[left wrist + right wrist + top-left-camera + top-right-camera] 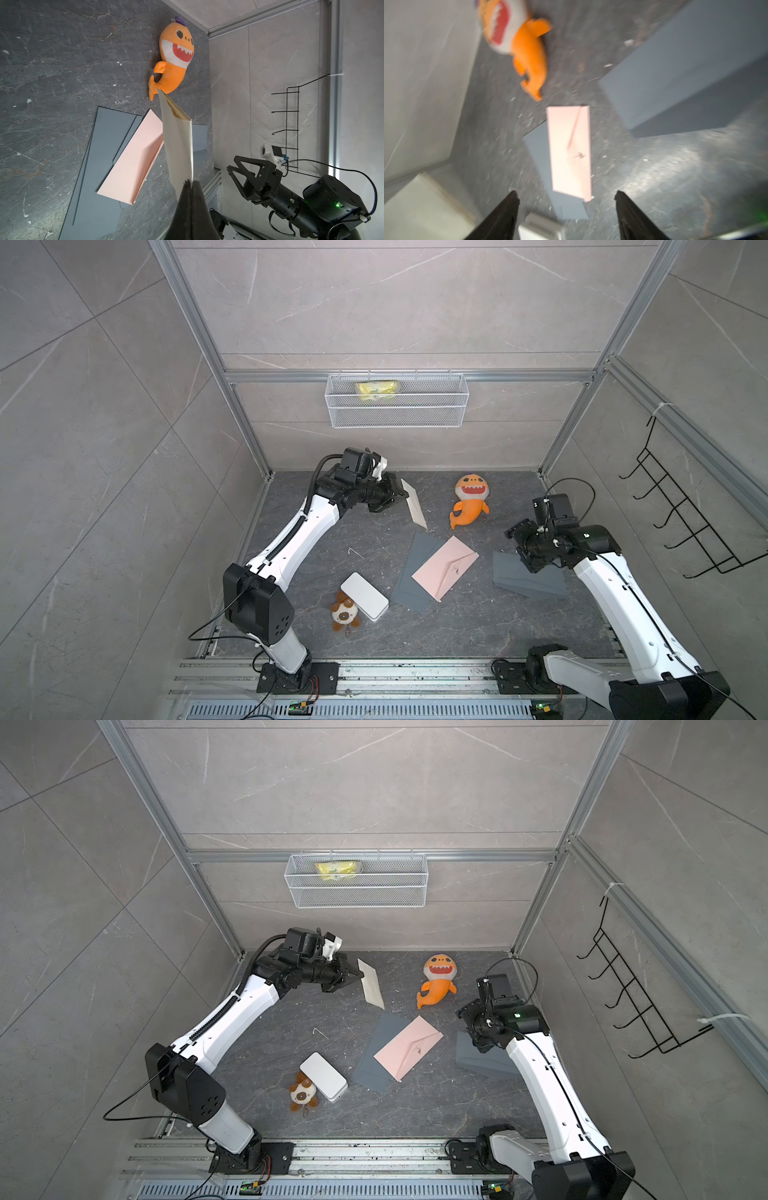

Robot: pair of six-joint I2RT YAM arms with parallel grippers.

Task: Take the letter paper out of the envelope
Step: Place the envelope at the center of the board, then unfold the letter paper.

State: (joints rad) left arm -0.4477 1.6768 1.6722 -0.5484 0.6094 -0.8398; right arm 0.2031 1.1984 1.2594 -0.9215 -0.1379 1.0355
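left jaws: pinched shut on one end of cream paper envelope (178, 145), held out over worktop (457, 626) (open mouth, brown lining) | right jaws: spread wide, empty, beside folded grey letter paper (528, 578) | pink envelope (444, 568): scribble unreadable

Top pair overhead, facing down; wrists close (both show plush (174, 62) (529, 47))

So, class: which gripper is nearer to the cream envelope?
Left. The left gripper is shut on the cream envelope's end, holding it off the table. The right gripper stands open, well apart, by the grey paper.
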